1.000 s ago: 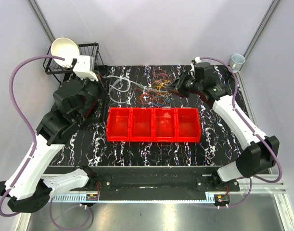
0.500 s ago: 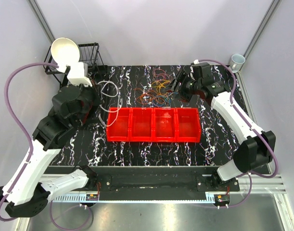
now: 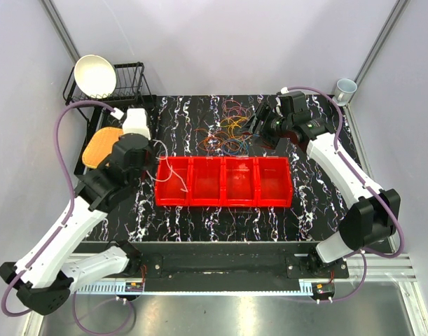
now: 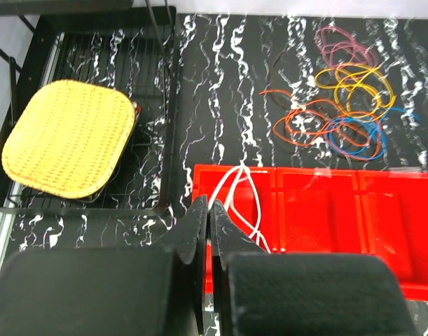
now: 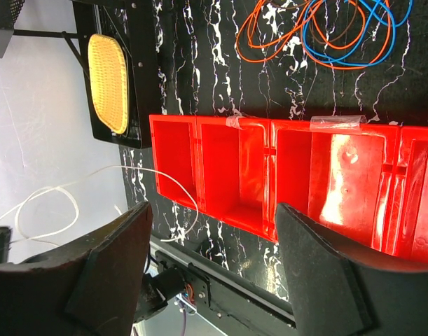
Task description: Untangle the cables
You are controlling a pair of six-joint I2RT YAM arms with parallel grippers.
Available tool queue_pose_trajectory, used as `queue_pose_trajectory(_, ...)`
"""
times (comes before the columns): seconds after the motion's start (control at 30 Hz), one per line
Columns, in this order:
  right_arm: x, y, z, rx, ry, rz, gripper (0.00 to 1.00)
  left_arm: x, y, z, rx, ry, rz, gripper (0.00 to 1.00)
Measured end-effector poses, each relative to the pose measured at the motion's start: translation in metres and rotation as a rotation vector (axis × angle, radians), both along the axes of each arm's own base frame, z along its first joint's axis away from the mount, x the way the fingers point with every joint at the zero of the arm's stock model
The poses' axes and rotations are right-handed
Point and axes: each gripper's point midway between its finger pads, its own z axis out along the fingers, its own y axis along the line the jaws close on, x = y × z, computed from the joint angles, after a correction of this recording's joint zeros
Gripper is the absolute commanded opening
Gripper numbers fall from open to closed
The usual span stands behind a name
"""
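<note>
A red plastic four-compartment bin (image 3: 224, 180) is placed at the centre of the black marbled table (image 3: 312, 196), with its compartments ranged left to right. Behind the bin, right of centre, a pile of thin looped wire cables in mixed colours (image 3: 231, 131) is laid on the table, apart from the bin. A black wire rack (image 3: 133, 73) is located at the rear left. A round white bowl (image 3: 94, 75) is propped in the rack's rear part, and a yellow woven mat (image 3: 101, 145) is laid on its front part. A thin white cable (image 4: 235, 187) is hung from my left gripper above the leftmost compartment. A pale cylindrical cup (image 3: 345, 88) is positioned beyond the rear right corner.
</note>
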Motion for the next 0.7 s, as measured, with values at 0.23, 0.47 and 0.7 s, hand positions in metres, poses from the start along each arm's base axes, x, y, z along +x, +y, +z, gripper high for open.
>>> queue_pose_trajectory(0.23,0.000,0.000,-0.001,-0.005,-0.003,0.007,0.76,0.013,-0.004,-0.033,0.059,0.068,0.036,0.00)
queue_pose_trajectory(0.47,0.000,0.000,-0.001,-0.007,-0.005,0.011,0.76,0.025,-0.011,-0.065,0.095,0.129,0.058,0.00)
queue_pose_trajectory(0.7,-0.002,0.001,-0.002,-0.006,-0.003,0.022,0.76,0.040,-0.005,-0.112,0.081,0.220,0.135,0.00)
